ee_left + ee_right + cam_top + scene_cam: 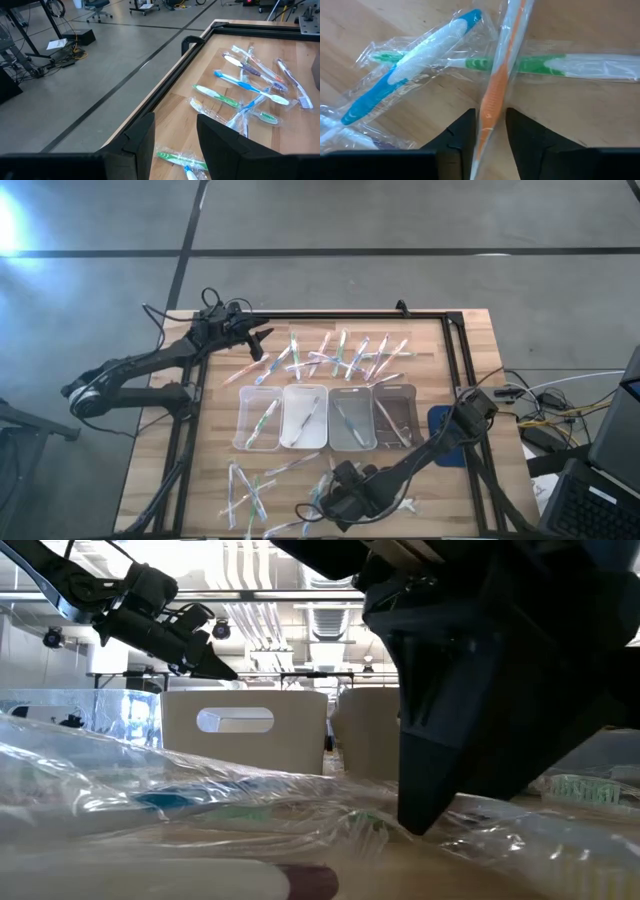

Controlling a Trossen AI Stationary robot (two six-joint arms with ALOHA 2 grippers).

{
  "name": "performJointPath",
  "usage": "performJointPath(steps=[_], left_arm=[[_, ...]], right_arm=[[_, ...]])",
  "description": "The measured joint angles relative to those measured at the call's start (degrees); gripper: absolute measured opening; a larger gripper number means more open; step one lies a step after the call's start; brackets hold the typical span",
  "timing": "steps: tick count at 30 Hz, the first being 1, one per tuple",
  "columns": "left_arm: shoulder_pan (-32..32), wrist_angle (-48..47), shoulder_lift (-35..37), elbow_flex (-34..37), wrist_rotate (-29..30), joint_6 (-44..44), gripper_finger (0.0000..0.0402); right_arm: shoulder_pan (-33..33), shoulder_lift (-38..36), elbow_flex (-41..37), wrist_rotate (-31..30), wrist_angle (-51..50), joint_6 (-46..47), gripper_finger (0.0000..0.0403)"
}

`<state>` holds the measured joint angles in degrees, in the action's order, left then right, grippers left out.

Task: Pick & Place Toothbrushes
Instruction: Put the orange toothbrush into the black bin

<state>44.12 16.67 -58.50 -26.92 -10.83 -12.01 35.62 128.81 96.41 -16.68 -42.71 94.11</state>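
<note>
The wooden counter (pixel 470 340) sits inside a dark frame on a grey shop floor, with four clear trays (pixel 325 418) in a row across its middle and wrapped toothbrushes (pixel 335 355) scattered on the far side and along the near edge. I have the right gripper (pixel 488 127) down low over the near pile, its fingers (pixel 527 132) set either side of an orange toothbrush (pixel 497 82) in clear wrap, narrowly apart and not yet visibly pinching it. That brush lies across a green toothbrush (pixel 540 65), with a blue toothbrush (pixel 395 80) just beside. To do this well I would close on the handle itself and not only the loose film (the wrap looks slippery and could slide free), then lift straight up so the green one underneath stays put. I judge the trays next, each already holding a brush or two. The left gripper (pixel 175 135) waits above the far left corner, fingers apart and empty.
</note>
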Motion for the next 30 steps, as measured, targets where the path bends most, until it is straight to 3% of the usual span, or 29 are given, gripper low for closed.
performJointPath(steps=[11,19,30], left_arm=[[0.0,0.02,0.0,0.0,0.0,0.0,0.0152],[0.0,0.02,0.0,0.0,0.0,0.0,0.0152],[0.0,0.02,0.0,0.0,0.0,0.0,0.0152]], right_arm=[[0.0,-0.04,-0.1,0.08,0.19,0.0,0.0033],[0.0,-0.04,-0.1,0.25,0.3,0.0,0.0047],[0.0,-0.68,-0.12,0.34,0.02,-0.26,0.0025]])
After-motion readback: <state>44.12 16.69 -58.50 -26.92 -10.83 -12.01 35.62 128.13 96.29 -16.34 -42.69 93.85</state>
